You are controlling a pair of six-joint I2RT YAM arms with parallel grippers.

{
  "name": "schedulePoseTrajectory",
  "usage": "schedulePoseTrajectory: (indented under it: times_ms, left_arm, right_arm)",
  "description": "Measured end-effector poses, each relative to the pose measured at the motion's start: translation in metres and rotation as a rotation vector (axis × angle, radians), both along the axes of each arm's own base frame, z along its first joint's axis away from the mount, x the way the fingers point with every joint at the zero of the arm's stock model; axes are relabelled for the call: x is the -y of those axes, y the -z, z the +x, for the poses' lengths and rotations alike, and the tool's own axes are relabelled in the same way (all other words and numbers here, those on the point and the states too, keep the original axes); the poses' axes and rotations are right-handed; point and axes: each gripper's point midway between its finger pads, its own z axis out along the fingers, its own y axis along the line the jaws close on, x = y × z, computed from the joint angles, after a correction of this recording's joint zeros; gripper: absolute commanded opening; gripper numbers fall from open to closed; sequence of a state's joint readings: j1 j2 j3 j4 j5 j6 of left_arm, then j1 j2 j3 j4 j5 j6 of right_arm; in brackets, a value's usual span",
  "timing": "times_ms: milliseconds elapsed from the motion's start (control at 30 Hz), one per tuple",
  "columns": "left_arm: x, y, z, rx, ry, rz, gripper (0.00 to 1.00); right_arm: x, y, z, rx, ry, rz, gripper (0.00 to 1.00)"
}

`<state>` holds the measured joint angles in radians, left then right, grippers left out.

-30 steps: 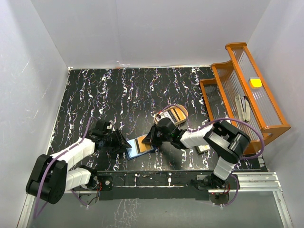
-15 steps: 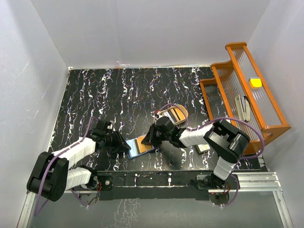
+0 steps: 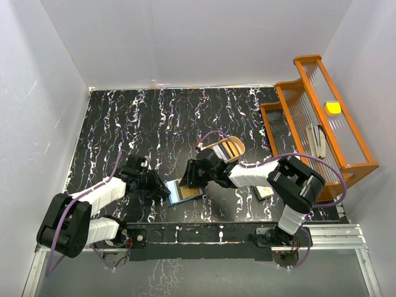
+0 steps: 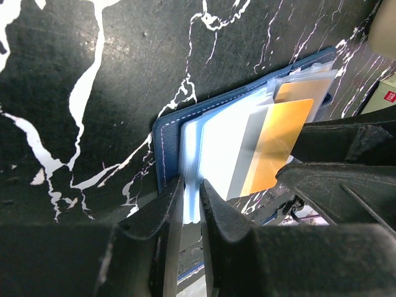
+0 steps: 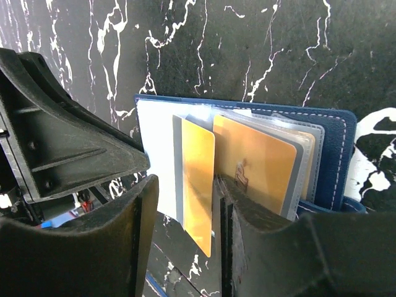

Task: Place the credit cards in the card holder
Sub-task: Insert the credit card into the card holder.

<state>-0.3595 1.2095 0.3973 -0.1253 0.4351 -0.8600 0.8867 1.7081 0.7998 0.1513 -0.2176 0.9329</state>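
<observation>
We see the left pincer [image 4: 190, 185] pressed together on the pale blue inner leaves at the edge of the card holder [image 4: 168, 133]. The holder lies open on the black marbled table [image 4: 74, 74], straight ahead of this pincer's fingertips. Opposite it, the right pincer [image 5: 184, 179] is opening around the orange card [image 5: 198, 185] at its near end. A grey stripe runs along that card, on the side toward the finger at the left of the wrist view. The orange card's far end reaches over the holder's clear sleeves, just beside a second orange card [image 5: 253, 164] tucked in a sleeve ahead of the other finger. The two pincers face each other, nearly touching over the holder. Beyond the right pincer stands a tan tray [image 3: 218, 144], near the holder but apart from it.
</observation>
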Motion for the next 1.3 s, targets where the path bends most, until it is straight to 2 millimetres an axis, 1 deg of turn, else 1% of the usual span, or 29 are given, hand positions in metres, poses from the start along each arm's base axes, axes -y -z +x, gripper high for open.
schedulePoseTrajectory:
  times_ms: [400, 600, 733, 867, 1100, 1200, 1300]
  left_arm:
    - [0.002, 0.0, 0.003, 0.014, 0.014, -0.001, 0.14]
    - [0.001, 0.0, 0.003, 0.015, 0.012, 0.001, 0.14]
    - [0.001, 0.0, 0.003, 0.015, 0.012, 0.001, 0.14]
    - [0.001, 0.0, 0.003, 0.015, 0.012, 0.001, 0.14]
    - [0.002, -0.002, 0.004, 0.018, 0.013, -0.002, 0.15]
    - [0.005, -0.005, 0.005, 0.028, 0.016, -0.022, 0.18]
    - [0.009, -0.009, 0.009, 0.044, 0.014, -0.046, 0.18]
  right_arm:
    - [0.003, 0.0, 0.001, 0.012, -0.015, -0.065, 0.45]
    - [0.009, -0.002, -0.001, 0.012, -0.007, -0.093, 0.5]
    - [0.009, -0.003, -0.001, 0.014, -0.007, -0.092, 0.55]
    - [0.012, -0.004, 0.0, 0.02, -0.004, -0.104, 0.55]
    - [0.023, -0.008, -0.003, 0.037, -0.008, -0.145, 0.55]
    - [0.024, -0.007, -0.003, 0.037, -0.01, -0.148, 0.55]
    - [0.023, -0.007, -0.003, 0.036, -0.013, -0.145, 0.56]
